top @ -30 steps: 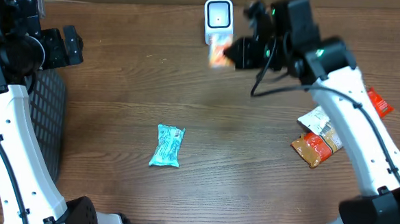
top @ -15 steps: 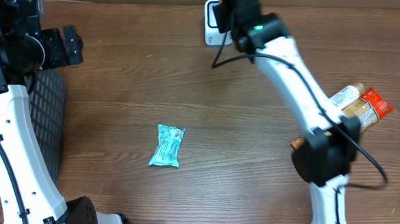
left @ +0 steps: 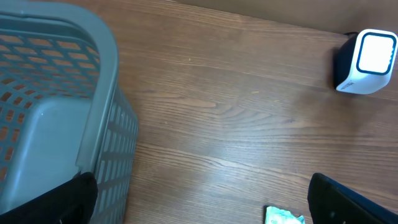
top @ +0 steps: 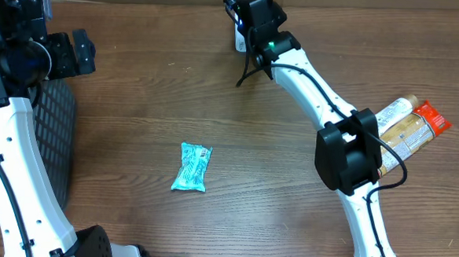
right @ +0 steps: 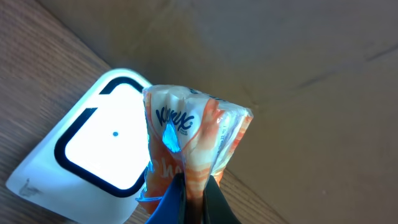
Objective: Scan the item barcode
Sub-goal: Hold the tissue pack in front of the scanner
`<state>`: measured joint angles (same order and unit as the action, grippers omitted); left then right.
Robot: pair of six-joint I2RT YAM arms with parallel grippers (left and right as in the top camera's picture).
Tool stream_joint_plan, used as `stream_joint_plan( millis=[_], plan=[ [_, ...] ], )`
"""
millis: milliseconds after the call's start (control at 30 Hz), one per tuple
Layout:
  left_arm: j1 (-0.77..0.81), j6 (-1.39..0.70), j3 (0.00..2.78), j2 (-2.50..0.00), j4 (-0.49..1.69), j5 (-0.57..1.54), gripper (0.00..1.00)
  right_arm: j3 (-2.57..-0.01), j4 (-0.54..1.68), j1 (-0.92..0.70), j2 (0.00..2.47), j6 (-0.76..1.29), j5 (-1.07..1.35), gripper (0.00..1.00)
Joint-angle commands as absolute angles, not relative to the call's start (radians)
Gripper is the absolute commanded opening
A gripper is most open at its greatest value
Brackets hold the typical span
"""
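The wooden tabletop (top: pixel 136 100) looks much as it did a second ago; nearly all the change is on the right side. The grey mesh basket (left: pixel 56 93) sits at the left edge, just where it was.

The left arm (top: pixel 8 156) has not budged. It hangs above the basket, and the left gripper (top: pixel 72 51) has its fingers spread wide and empty.

The right arm (top: pixel 310 85) has swung a long way. A second ago its wrist was to the right of the scanner. Now the arm stretches diagonally from the near right up to the far edge, and its elbow has come over the spot where a couple of items lay.

The white scanner (right: pixel 93 155) stands at the far edge of the tabletop, its bright window lit. From overhead it is now mostly hidden under the right gripper (right: pixel 194 196). The gripper's fingers are clenched on the bottom of an orange-and-white snack packet (right: pixel 186 143). The wrist view shows the packet upright, right in front of the scanner's window. Earlier it was just on the scanner's near side.

Near the right edge, a white tube and a tan packet (top: pixel 403 126) with a red end (top: pixel 433 117) lie together in plain sight. The teal packet (top: pixel 191 167) lies unmoved in the middle of the tabletop.
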<state>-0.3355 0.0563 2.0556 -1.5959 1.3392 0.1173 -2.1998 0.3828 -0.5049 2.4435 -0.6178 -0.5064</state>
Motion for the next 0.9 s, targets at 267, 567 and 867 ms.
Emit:
stream_joint_plan(
  millis=[267,567,867],
  plan=[
    [-0.339,0.071,2.061,-1.599,1.336,0.124,1.0,-2.199,0.376,-0.51,2.463,-0.659,-0.523,0.04],
    [-0.339,0.071,2.061,-1.599,1.336,0.124,1.0,-2.201,0.405,-0.51,2.459,-0.627,-0.523,0.04],
    [-0.339,0.071,2.061,-1.599,1.336,0.124,1.0,-2.201,0.53,-0.509,2.312,-0.297,-0.517,0.04]
  ],
)
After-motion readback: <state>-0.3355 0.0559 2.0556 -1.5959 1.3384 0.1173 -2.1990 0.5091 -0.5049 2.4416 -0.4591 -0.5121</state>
